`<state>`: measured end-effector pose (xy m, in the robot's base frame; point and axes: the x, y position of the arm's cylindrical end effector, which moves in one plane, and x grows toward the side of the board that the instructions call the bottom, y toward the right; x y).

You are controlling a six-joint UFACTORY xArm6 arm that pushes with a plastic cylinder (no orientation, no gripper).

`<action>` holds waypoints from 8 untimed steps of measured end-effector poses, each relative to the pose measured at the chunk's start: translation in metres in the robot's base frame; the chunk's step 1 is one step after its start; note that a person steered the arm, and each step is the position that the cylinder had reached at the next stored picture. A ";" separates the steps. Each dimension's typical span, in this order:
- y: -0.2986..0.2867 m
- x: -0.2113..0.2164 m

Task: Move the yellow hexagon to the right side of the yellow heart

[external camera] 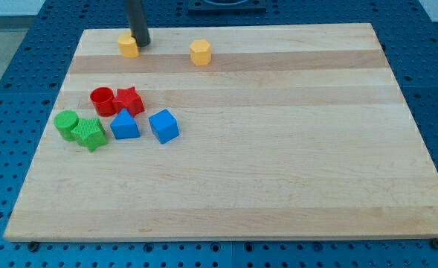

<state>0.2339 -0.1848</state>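
Board holding 8 blocks: 2 yellow, 2 red, 2 green, 2 blue. Heart near top-left edge, touching my tip at its 3 o'clock. Hexagon farther out at 3 o'clock, apart, path between bare. No jaws, just a rod gripping nothing. Red cylinder, red star, green cylinder, green star, blue triangle, cube clustered at 6 o'clock of heart.

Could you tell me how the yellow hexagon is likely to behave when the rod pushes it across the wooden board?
The yellow hexagon looks squat and flat-based, so it will probably slide rather than tip or roll. Its flat sides may let it turn if my tip, now beside the yellow heart, strikes off-centre. It looks like a small rigid block, likely light.
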 end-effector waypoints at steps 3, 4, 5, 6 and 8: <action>0.012 -0.017; 0.069 -0.029; 0.071 -0.029; 0.071 -0.029; 0.128 -0.030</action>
<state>0.2043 -0.0568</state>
